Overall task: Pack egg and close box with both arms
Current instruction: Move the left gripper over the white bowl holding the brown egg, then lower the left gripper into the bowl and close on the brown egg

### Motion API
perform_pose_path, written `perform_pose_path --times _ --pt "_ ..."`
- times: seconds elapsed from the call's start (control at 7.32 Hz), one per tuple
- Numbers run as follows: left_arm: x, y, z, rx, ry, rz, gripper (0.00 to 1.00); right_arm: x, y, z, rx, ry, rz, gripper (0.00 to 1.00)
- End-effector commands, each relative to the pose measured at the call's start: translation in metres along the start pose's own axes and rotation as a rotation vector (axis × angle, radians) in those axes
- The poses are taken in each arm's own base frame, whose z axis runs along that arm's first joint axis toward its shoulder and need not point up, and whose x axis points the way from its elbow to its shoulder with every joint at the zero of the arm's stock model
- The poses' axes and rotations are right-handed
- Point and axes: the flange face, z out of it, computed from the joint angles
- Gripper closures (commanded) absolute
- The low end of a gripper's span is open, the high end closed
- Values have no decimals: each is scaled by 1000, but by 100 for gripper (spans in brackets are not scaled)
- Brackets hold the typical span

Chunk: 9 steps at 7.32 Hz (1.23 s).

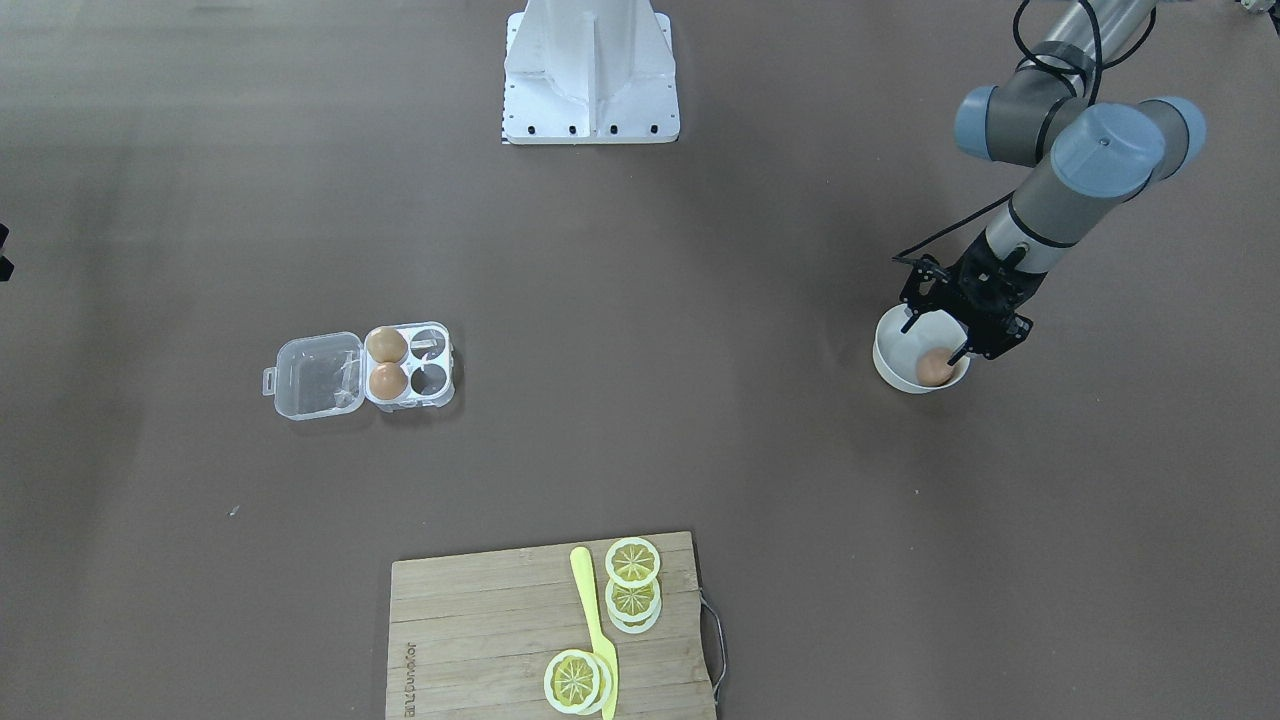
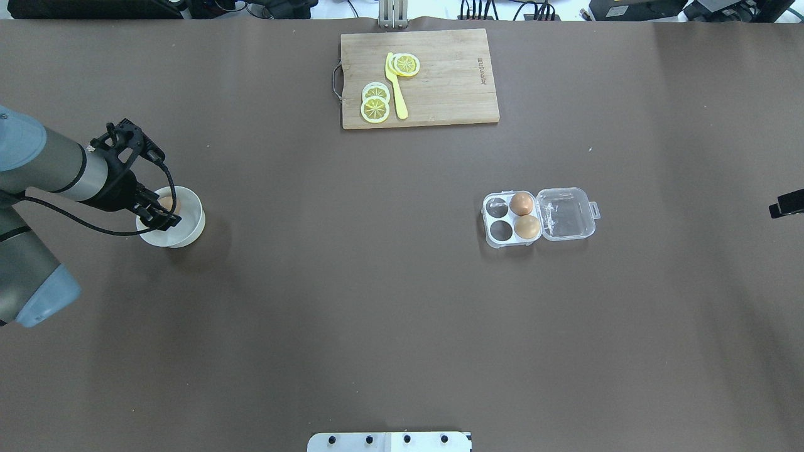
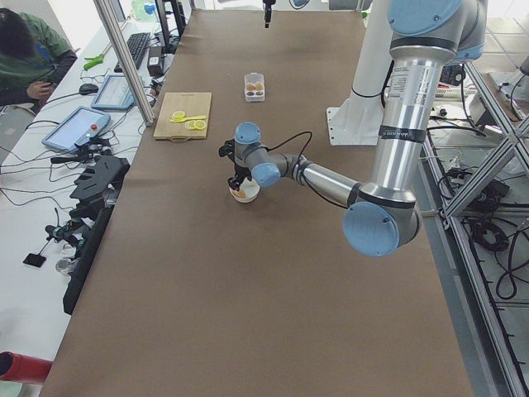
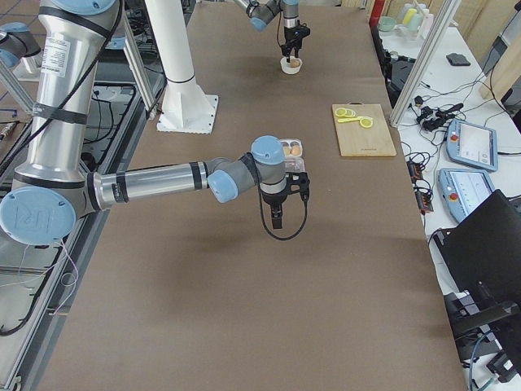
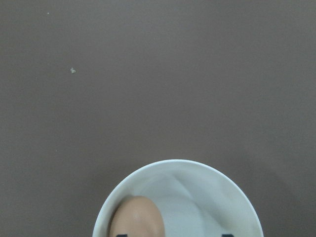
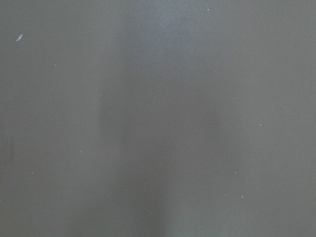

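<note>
The tan egg (image 1: 935,367) lies in a white round bowl (image 1: 895,365). It also shows in the left wrist view (image 5: 137,217) and in the overhead view (image 2: 168,203). My left gripper (image 1: 936,338) hangs open just over the bowl, one finger over the egg and apart from it, the other over the empty part of the bowl. The clear box (image 2: 540,216) lies open on the table with two darker eggs (image 2: 524,215) in the cups beside its flat lid (image 2: 566,213). Only a sliver of my right gripper (image 2: 785,204) shows at the view's edge; I cannot tell its state.
A wooden cutting board (image 2: 440,81) with lemon slices (image 2: 375,103) and a yellow knife (image 2: 396,85) lies at the far side. The white pedestal base (image 1: 592,75) stands at the robot's side. Bare brown table lies between bowl and box.
</note>
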Motion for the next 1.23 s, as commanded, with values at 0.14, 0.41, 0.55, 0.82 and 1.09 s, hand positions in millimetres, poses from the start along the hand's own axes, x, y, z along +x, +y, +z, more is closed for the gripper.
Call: perform_pose_path --times 0.14,0.41,0.55,0.82,1.09 --pt "-3 2 6 -13 -3 -4 28 -1 0 -1 3 0 -4 0" --pt "-5 -10 15 -15 -5 -4 28 0 0 -1 2 0 -3 1" --pt "-5 -12 17 -15 -3 -4 28 -2 0 -2 4 -1 -3 0" --pt "-6 -11 17 -15 -5 -1 29 -2 0 -3 5 -2 -4 1" --pt "-9 -5 17 -18 -7 19 30 -2 0 -3 5 -2 -2 1"
